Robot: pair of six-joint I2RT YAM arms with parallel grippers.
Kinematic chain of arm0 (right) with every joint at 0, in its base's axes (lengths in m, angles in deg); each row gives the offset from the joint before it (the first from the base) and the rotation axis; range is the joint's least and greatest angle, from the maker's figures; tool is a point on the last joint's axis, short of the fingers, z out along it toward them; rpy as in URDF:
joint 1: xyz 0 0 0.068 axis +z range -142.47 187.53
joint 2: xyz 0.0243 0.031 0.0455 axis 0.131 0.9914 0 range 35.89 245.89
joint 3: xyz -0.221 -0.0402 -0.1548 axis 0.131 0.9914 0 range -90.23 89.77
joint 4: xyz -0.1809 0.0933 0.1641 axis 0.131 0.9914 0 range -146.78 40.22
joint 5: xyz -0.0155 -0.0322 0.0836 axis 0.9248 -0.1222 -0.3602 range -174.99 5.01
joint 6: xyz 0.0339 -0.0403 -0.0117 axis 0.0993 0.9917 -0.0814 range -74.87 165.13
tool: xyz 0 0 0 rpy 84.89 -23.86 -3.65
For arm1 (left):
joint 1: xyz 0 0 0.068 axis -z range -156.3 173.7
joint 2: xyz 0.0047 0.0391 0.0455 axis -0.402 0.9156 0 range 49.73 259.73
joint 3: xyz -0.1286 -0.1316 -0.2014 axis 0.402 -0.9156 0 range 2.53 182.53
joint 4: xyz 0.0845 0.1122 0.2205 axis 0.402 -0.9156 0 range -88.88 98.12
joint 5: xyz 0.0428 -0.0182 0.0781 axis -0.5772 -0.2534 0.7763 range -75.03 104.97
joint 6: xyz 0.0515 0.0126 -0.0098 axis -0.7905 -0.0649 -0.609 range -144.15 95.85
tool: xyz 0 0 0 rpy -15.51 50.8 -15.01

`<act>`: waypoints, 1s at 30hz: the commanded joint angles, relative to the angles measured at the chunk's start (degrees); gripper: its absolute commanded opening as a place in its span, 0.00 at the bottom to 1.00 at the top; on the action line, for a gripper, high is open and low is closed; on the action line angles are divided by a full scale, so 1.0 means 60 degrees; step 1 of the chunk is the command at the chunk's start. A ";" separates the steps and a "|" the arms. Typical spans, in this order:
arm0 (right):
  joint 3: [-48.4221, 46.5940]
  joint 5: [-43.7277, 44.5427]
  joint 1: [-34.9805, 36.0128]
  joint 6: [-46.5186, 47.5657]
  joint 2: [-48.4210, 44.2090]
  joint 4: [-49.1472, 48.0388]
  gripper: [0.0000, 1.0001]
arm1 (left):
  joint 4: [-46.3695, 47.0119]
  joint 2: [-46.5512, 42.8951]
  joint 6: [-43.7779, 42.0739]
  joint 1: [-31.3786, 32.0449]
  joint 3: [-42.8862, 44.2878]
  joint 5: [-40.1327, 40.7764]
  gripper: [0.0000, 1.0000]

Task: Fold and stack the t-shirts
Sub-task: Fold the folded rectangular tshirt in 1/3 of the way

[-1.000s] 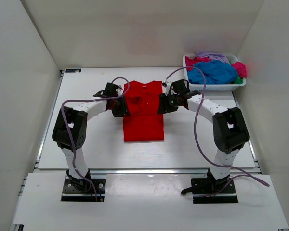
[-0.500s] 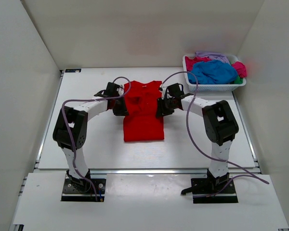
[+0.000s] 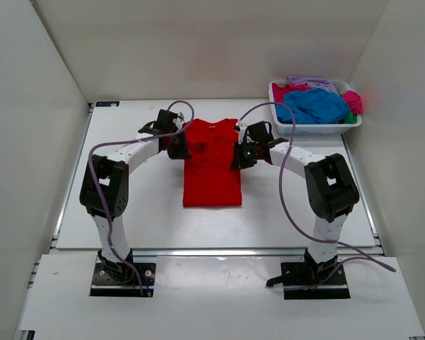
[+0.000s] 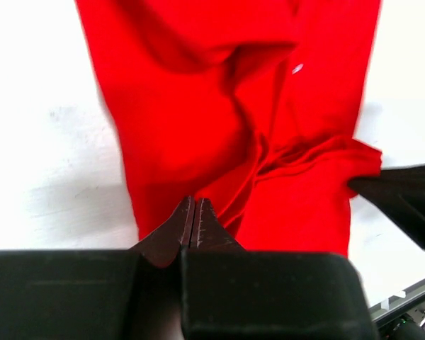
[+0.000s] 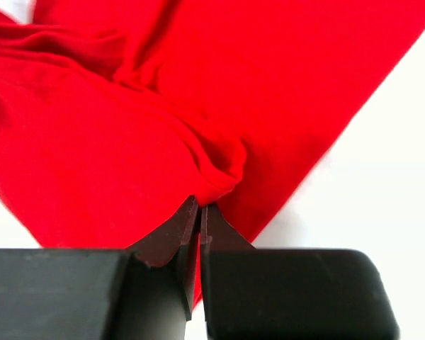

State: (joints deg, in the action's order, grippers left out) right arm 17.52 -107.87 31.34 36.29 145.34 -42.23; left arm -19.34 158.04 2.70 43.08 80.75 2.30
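Counter: white table; basket of t-shirts at the far right corner.
Red t-shirt: centre, towards the far edge.
Left gripper: pinching its side, now shifted farther.
Right gripper: pinching the opposite side.
Meaning: we judge a release imminent.

walls: plain white | table: white, matte | light: even

Red t-shirt flat, sides folded inward (blue, pink, lavender t-shirts heaped far right)

Lab-type robot test cell: white enclosure panels, white table, two cabled arms on bolted black base plates.
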 commanded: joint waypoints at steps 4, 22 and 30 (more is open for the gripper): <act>0.0468 0.0253 -0.0204 -0.0167 -0.1263 -0.0666 0.00 | -0.0446 0.0111 -0.0315 0.0023 0.0967 0.0192 0.00; -0.0337 0.0807 -0.0439 0.0346 -0.0531 -0.0374 0.31 | -0.1179 0.1270 -0.0593 -0.0065 0.2037 0.2050 0.24; 0.0087 0.2375 -0.0219 0.0244 -0.1936 0.1031 0.56 | -0.1837 -0.0135 -0.1165 -0.0241 0.1175 0.2067 0.62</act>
State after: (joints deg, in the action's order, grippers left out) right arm 17.52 -98.49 29.26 38.06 140.21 -39.17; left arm -26.99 164.93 -2.22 41.79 90.67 13.19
